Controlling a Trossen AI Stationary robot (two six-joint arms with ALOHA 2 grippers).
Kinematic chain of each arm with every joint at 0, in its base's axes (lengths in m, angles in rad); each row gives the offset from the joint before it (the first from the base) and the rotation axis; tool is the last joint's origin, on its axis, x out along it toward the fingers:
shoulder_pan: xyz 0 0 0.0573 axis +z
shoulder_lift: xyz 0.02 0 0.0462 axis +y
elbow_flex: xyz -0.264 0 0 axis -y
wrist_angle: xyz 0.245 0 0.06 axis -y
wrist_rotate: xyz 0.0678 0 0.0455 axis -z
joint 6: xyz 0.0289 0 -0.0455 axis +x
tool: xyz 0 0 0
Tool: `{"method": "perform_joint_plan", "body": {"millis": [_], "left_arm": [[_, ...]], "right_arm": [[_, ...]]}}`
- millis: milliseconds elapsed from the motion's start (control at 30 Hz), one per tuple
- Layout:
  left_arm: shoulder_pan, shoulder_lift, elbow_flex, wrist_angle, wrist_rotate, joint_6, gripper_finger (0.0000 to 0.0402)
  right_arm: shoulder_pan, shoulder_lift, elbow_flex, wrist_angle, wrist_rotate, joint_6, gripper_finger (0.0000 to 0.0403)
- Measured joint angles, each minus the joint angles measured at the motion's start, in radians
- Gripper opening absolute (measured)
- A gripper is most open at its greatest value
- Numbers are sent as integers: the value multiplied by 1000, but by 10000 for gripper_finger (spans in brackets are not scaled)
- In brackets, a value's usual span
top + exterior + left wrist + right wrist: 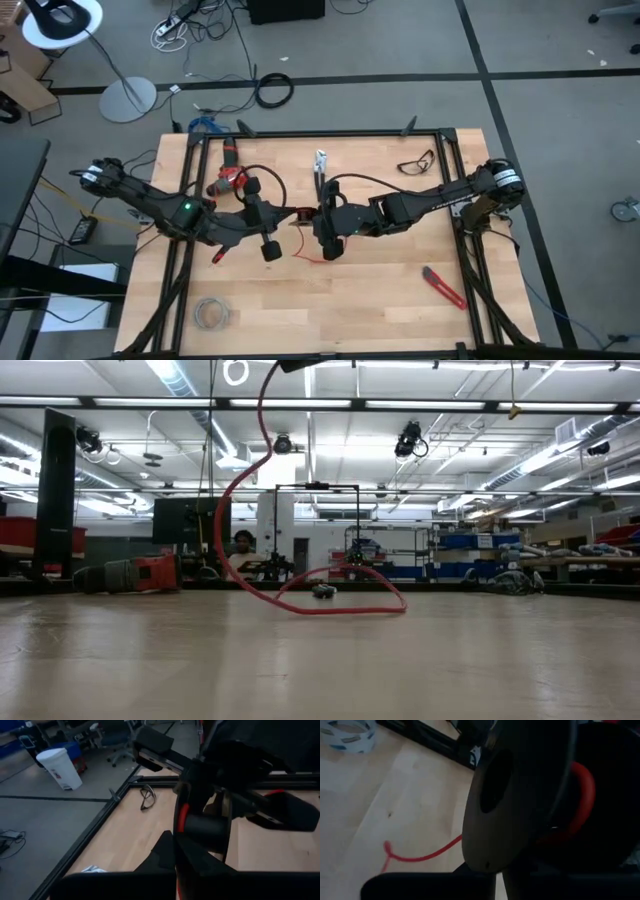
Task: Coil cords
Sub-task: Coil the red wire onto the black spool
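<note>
The thin red wire runs between my two grippers at the table's middle. In the low view it hangs from above, and its lower part lies in a loop on the table. Its tail also shows on the wood in the right wrist view. My left gripper comes from the left and is shut on the rim of the wire's dark spool. My right gripper comes from the right and stands close against the left one. A bend of the wire curves round the spool's core between the grippers. My left gripper has the spool's rim between its closed fingers, which come level from the table's left. The fingers themselves hide which part of the rim they hold. The wire hangs down slack from the spool, and its lower loop rests on the table.
A red-handled knife lies at the near right and safety glasses at the far right. A pale grey wire bundle lies at the near left. A red and black tool and a pale tool lie toward the far side.
</note>
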Motion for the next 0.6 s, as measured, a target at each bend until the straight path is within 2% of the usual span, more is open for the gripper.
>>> {"method": "perform_joint_plan", "body": {"millis": [167, 467, 600], "left_arm": [[0, 2, -7, 21, -10, 4, 0], [0, -26, -101, 126, -7, 7, 0], [0, -48, -166, 239, -8, 26, 0]], "right_arm": [[12, 1, 0, -9, 57, -3, 44], [71, -17, 3, -102, 333, 19, 96], [103, -36, 4, -109, 374, 21, 117]]}}
